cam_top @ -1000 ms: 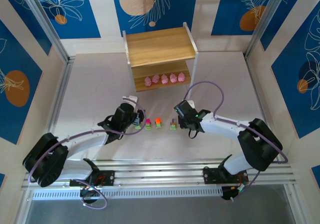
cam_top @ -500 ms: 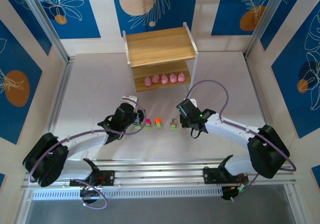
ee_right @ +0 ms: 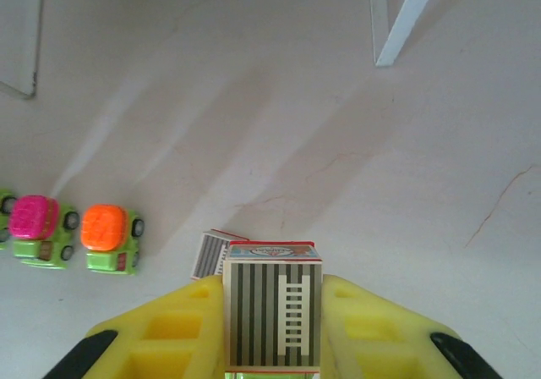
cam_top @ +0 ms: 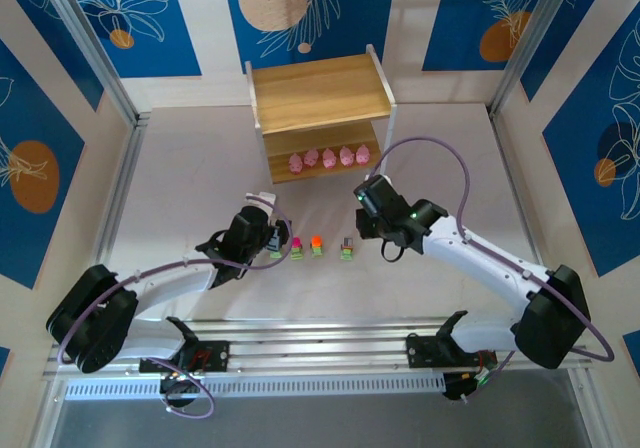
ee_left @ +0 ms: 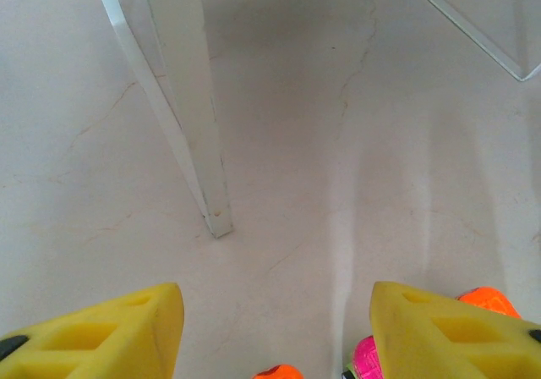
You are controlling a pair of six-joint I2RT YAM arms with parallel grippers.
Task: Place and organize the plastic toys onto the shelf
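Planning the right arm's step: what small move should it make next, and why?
Probably reach forward toward the shelf's bare top tier: the right gripper is shut on a striped toy car, and pink figures already line the lower tier.

Left arm (cam_top: 150, 293): elbow folded back at the near left, forearm running low and rightward toward the centre. Left gripper (cam_top: 278, 242): jaws parted, pointing away from the base; in the wrist view (ee_left: 275, 337) its two yellow fingers (ee_left: 93, 332) stand well apart, with nothing gripped between them.

Right arm (cam_top: 490, 263): elbow out at the near right, forearm stretched diagonally forward and to the left. Right gripper (cam_top: 368, 226): jaws drawn in; in the wrist view (ee_right: 272, 328) the yellow fingers (ee_right: 161, 332) press both sides of a blocky striped toy (ee_right: 272, 311), clamped squarely between them.
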